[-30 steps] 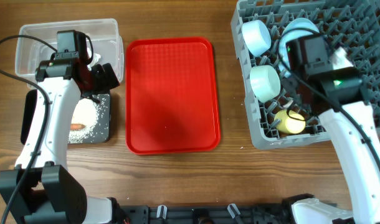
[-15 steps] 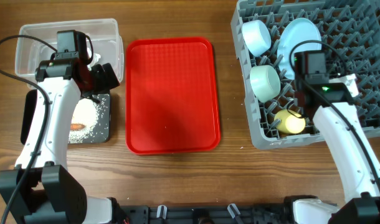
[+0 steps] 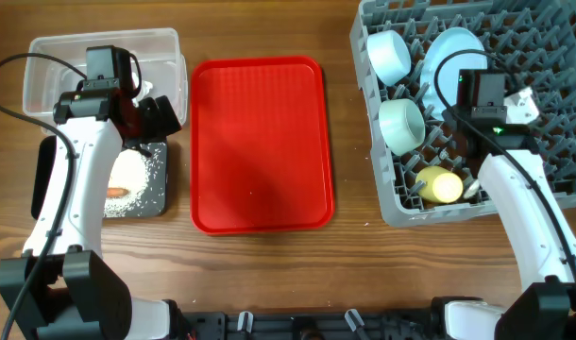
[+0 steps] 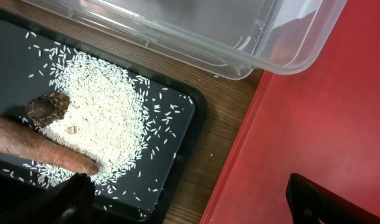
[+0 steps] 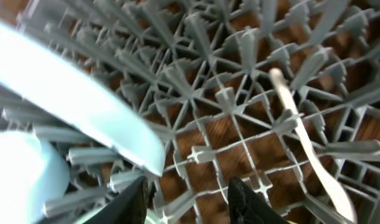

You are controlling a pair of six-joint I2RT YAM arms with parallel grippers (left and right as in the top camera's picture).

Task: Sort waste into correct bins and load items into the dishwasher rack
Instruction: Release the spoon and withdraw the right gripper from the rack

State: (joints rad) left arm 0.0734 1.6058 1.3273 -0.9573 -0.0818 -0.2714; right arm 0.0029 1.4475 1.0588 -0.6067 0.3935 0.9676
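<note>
White spoon (image 5: pixel 302 134): lies flat between the pegs of the dishwasher rack (image 3: pixel 552 57), just ahead of the right gripper.
Handling: probably light, stiff and slick; the thin handle, pinched mid-length, looks the best hold.
Right gripper (image 5: pixel 189 190): fingers apart, nothing between them, above the rack.
Left gripper (image 4: pixel 187 186): spread wide and empty, over the black tray (image 4: pixel 177 102) holding rice grains (image 4: pixel 103 118).
Rack, near: yellow cup (image 3: pixel 442 186), then mint bowl (image 3: pixel 401 123).
Rack, far: light blue bowl (image 3: pixel 390 55) beside the plate (image 3: pixel 453 49).
Surface: wooden table (image 3: pixel 269 274); the pegs leave little finger room.
</note>
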